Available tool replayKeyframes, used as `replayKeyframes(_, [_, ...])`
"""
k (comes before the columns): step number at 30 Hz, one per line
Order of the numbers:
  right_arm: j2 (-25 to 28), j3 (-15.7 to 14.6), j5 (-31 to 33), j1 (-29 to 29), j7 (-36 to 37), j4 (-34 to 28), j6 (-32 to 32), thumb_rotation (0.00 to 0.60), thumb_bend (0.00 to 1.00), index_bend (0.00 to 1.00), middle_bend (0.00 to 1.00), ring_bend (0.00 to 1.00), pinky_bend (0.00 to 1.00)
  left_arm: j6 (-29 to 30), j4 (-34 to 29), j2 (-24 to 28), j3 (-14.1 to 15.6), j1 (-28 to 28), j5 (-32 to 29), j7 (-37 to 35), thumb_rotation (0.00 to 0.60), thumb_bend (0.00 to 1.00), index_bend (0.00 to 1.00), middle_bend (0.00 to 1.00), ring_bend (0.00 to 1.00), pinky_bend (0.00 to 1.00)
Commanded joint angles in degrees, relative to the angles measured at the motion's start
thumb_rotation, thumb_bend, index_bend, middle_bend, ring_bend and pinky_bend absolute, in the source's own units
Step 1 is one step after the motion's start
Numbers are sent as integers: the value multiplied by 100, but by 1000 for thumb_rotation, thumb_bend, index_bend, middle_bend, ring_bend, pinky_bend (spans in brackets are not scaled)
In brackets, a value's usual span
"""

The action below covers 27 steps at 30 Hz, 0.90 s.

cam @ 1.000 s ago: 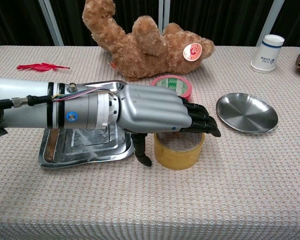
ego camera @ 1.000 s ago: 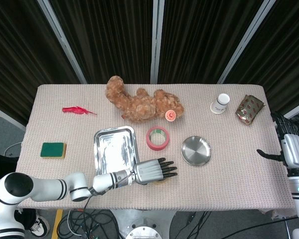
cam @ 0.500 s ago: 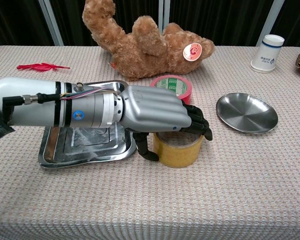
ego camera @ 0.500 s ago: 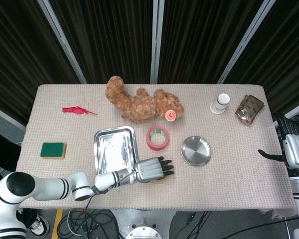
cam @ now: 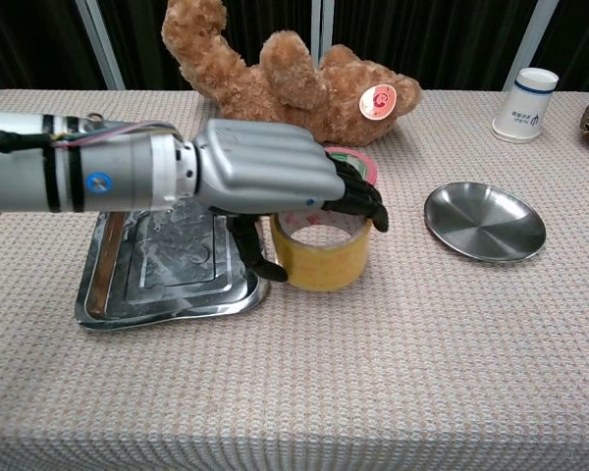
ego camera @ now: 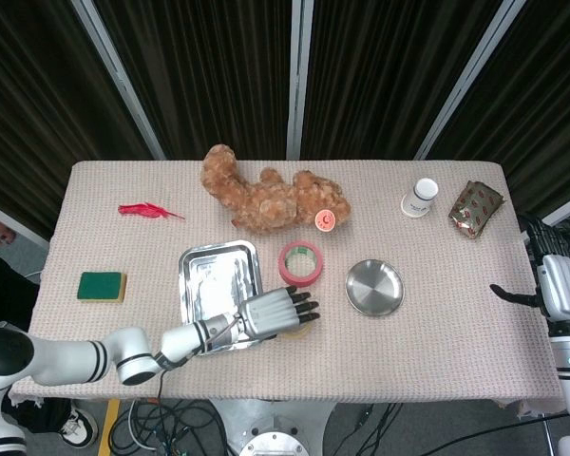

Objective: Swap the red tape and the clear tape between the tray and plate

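The left hand (cam: pixel 275 182) lies over the top of the clear tape (cam: pixel 322 253), so the back rim of the roll cannot be seen. Behind the fingers, most of the red tape (cam: pixel 358 162) is hidden in the chest view; only a thin edge shows. The hand also covers the far right corner of the tray (cam: pixel 167 294).

From the head view, the clear tape (ego camera: pixel 302 328) is almost fully under the hand (ego camera: pixel 274 313).

The right hand (ego camera: pixel 527 296) is partly cut off at the picture's side, and how its fingers lie cannot be told.
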Motion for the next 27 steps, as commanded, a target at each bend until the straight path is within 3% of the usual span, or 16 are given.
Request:
replayKeyframes(1, [21,6,-4,1,-42,-54,15,600,0,0,0,0,0,246,-309,429,177,427,-344,214,600,307,188,207,163,345])
replayKeyframes(7, [33,-10,4,41,-176,-174,-59,600,0,0,0,0,0,449,-435,847,448,988,-863,461,600,305,188,206,163,344])
replayKeyframes(12, [-1,-39,-29,81,-320,-291,-100,600,0,0,0,0,0,408,-128,739,459,1167,-1130,434,600,301,185,199,162,344])
replayKeyframes(19, [33,-16,18,100,-507,-425,-96,600,0,0,0,0,0,642,110,584,428,1321,-876,168,600,240,14,10,17,250])
replayKeyframes(27, [32,-58,-15,148,-603,-509,-181,600,0,0,0,0,0,696,-44,759,407,1429,-830,140,600,190,2,0,0,203])
